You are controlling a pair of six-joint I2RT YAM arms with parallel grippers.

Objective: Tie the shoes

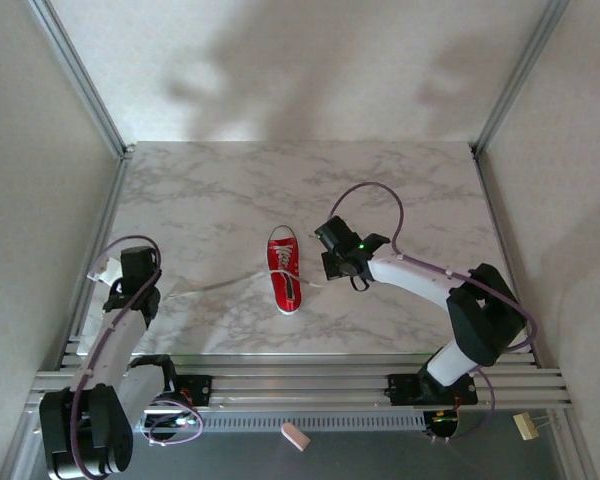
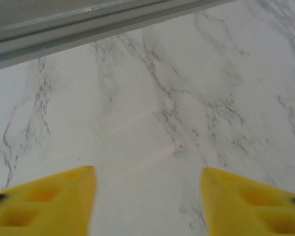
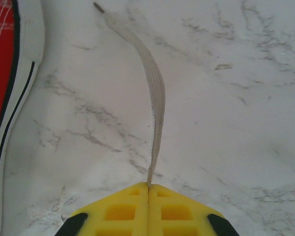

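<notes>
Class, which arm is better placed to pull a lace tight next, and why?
The right arm: its jaws are shut on a white lace beside the sneaker; the left arm has open jaws holding nothing.

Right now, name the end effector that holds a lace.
The right end effector: its yellow fingers are shut on the white lace beside the red shoe. The left end effector stands open above the table.

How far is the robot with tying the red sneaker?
Done: nothing tied; the laces of the sneaker lie spread to both sides, with no knot visible. In hand: the right gripper is shut on one lace, beside the shoe. The left gripper is open over the table, holding nothing; the other lace lies loose toward it. Remaining: crossing, knotting and making the bow.
</notes>
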